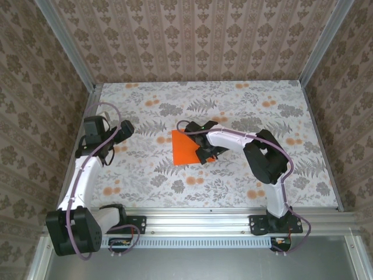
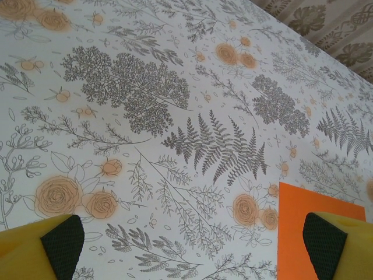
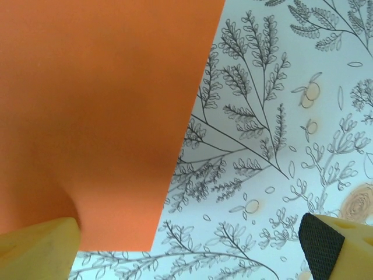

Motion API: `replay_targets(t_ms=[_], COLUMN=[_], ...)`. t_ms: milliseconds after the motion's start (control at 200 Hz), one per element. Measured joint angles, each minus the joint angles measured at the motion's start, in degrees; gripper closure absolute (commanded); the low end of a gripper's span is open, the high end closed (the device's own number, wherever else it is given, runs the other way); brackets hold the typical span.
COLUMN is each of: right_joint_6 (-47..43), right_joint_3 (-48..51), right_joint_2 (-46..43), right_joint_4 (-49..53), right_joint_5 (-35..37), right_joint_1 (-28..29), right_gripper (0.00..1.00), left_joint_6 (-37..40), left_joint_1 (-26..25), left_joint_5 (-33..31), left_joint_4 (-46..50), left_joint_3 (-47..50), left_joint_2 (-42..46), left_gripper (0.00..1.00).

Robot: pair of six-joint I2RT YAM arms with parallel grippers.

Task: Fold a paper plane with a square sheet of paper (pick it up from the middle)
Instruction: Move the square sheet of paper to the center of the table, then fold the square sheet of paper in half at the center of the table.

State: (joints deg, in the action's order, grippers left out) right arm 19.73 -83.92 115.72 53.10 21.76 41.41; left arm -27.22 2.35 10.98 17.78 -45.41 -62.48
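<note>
The task looks to be at its very start. The square sheet of paper [image 1: 185,149] lies on the table [image 1: 245,181] a little left of the middle of the top view, bright orange, and no dart shape shows anywhere. Its visible part there looks three-cornered, but the right hand [image 1: 205,146] covers its right side, so it cannot be told whether a first fold has been made.

From the right wrist the paper [image 3: 105,105] shows as one smooth face in the upper left of the frame. It has no crease, only a soft dimple beside the yellow finger [image 3: 35,251] at the lower left. That finger seems to touch or press the sheet, while the other finger [image 3: 335,245] stands well apart at the lower right, over bare cloth. The right hand [image 3: 186,248] is spread wide and holds nothing.

The left hand [image 1: 118,133] hangs at the left of the top view, well apart from the paper. Seen from its own wrist, the left hand [image 2: 192,245] is also spread wide and empty, and a corner of the paper [image 2: 294,233] shows at the lower right of that frame.

Nearly every fold seems left to do. The paper's left and lower edges lie free on flat cloth with open table all round. The walls [image 1: 192,41] and the metal rail [image 1: 198,213] at the bottom are well off.
</note>
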Motion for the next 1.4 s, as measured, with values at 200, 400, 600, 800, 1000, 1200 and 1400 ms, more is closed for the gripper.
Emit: replay_targets(t_ms=[200,400,600,800,1000,1200,1400], right_joint_6=[4.1,13.1,18.8,21.2,21.7,22.3,22.5], right_joint_3=[-10.6,-21.3,-24.6,-25.5,-26.2,-25.6,-22.0], right_joint_2=[-0.1,5.3,13.9,17.4,17.7,18.1,16.4], right_joint_4=[0.5,-0.7,-0.4,0.5,1.1,0.3,-3.1], right_joint_5=[-3.8,-7.8,-8.7,-8.8,-8.9,-10.8,-12.9], right_joint_1=[0.1,0.1,0.1,0.1,0.1,0.0,-0.7], right_gripper=[0.0,0.0,0.0,0.0,0.0,0.0,0.02], left_joint_6=[-1.3,-2.4,-2.8,-2.8,-2.8,-2.8,-2.8], left_joint_1=[0.0,0.0,0.0,0.0,0.0,0.0,0.0], left_joint_5=[0.6,0.7,0.9,1.1,1.3,1.5,1.9], left_joint_4=[-0.2,-0.2,-0.2,-0.4,-0.5,-0.6,-0.6], left_joint_3=[0.0,0.0,0.5,0.7,0.8,0.8,0.8], left_joint_2=[-1.5,-1.9,-2.5,-4.1,-4.7,-4.7,-4.9], left_gripper=[0.0,0.0,0.0,0.0,0.0,0.0,0.0])
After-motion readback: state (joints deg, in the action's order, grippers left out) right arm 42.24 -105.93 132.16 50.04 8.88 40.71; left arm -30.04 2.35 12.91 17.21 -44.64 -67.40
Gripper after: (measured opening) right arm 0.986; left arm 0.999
